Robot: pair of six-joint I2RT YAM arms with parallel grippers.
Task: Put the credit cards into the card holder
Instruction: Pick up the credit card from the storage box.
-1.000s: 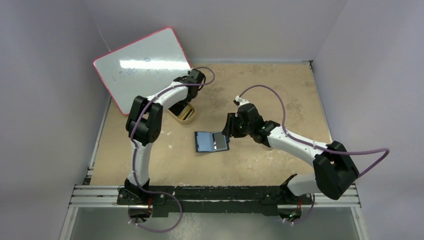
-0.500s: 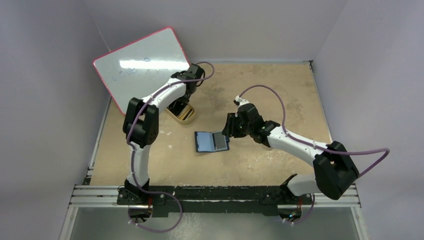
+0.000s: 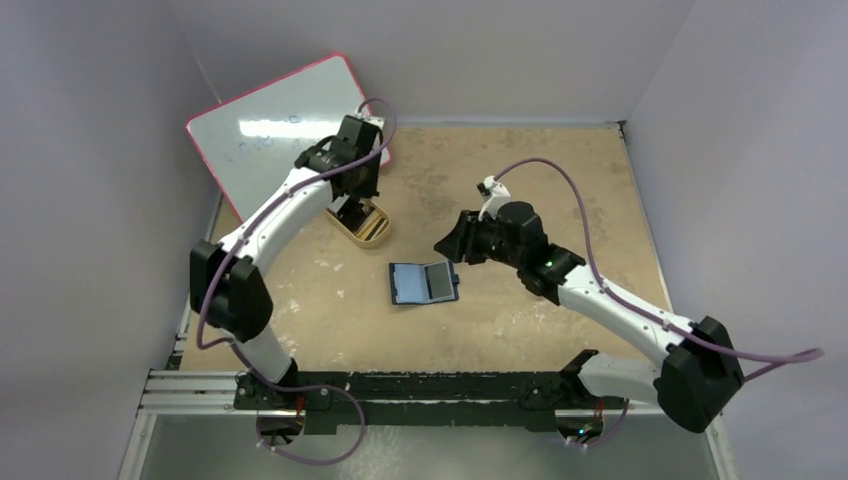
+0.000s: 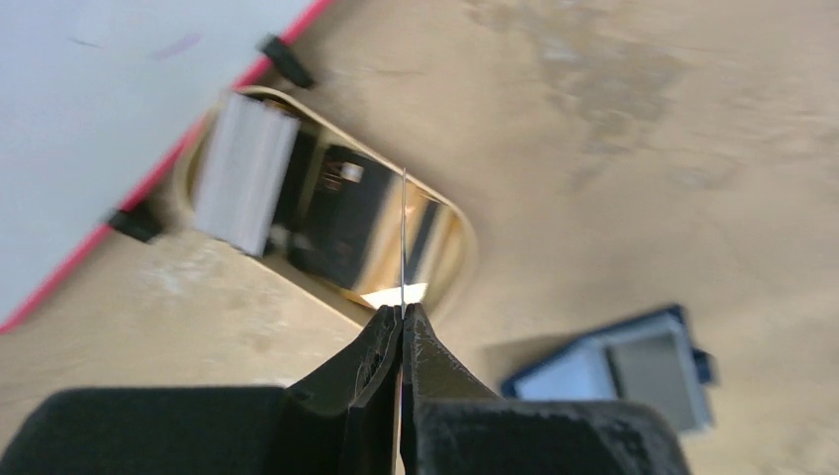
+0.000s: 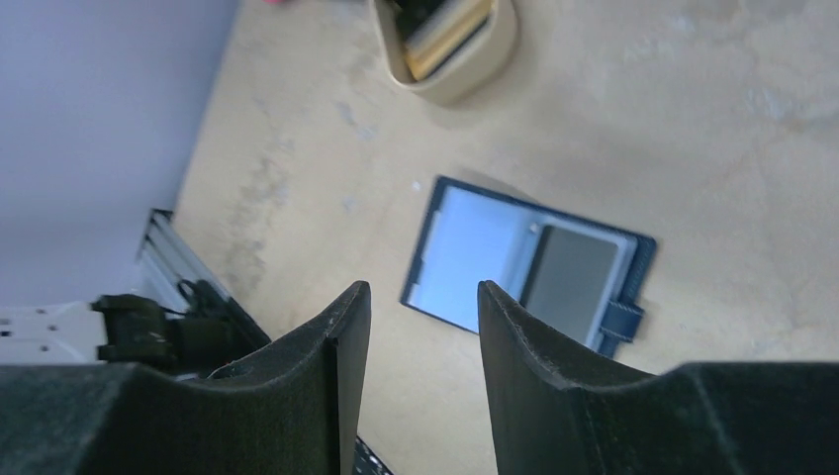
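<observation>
While it lies open and flat near the middle of the table point(image 3: 560, 180), the card holder point(image 3: 424, 283) shows its glossy blue pockets upward. A grey card point(image 5: 571, 272) sits in the half nearer the snap tab.

The right gripper point(image 5: 423, 297) hovers above the holder without touching it, jaws parted with a clear gap and nothing between them.

The left gripper point(image 4: 403, 317) hangs over the gold tin point(image 3: 366, 226), jaws pinched on a second card point(image 4: 404, 237). That card is seen edge-on as a thin line, its far end over the tin's opening. Whether it clears the rim I cannot tell.

The tin stands beyond and left of the holder, apart from it, beside a pink-edged whiteboard point(image 3: 285, 125).
</observation>
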